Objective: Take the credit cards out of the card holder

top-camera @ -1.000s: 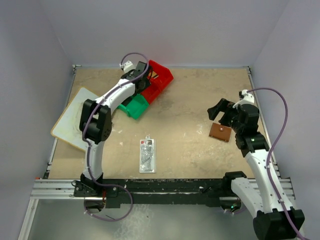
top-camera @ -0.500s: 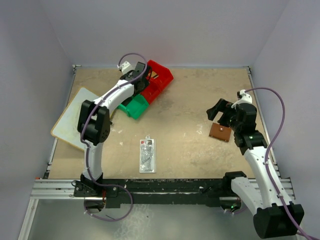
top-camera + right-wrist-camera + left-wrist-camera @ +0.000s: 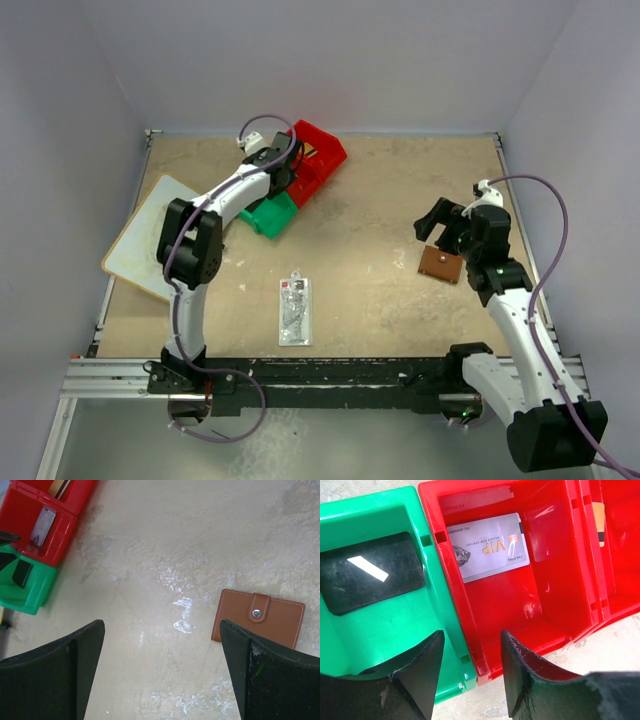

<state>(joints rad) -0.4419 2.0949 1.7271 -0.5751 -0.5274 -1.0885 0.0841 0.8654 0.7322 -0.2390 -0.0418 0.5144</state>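
The brown card holder (image 3: 439,264) lies folded shut on the table at the right, its stud (image 3: 256,613) facing up. My right gripper (image 3: 161,630) hovers wide open just left of it with nothing between its fingers, and stands behind it in the top view (image 3: 434,222). At the back left, my left gripper (image 3: 472,636) hangs open and empty over the joint between the red bin (image 3: 520,605) and the green bin (image 3: 395,630). A white VIP card (image 3: 487,545) lies in the red bin, an orange card (image 3: 600,520) in the compartment beside it, and a black card (image 3: 370,577) in the green bin.
A white board (image 3: 140,240) lies at the table's left edge. A clear packet (image 3: 295,311) lies near the front middle. The bins (image 3: 300,180) sit close under the left arm. Grey walls enclose the table on three sides.
The left wrist has shifted slightly over the bins. The right arm and the card holder have stayed where they were.
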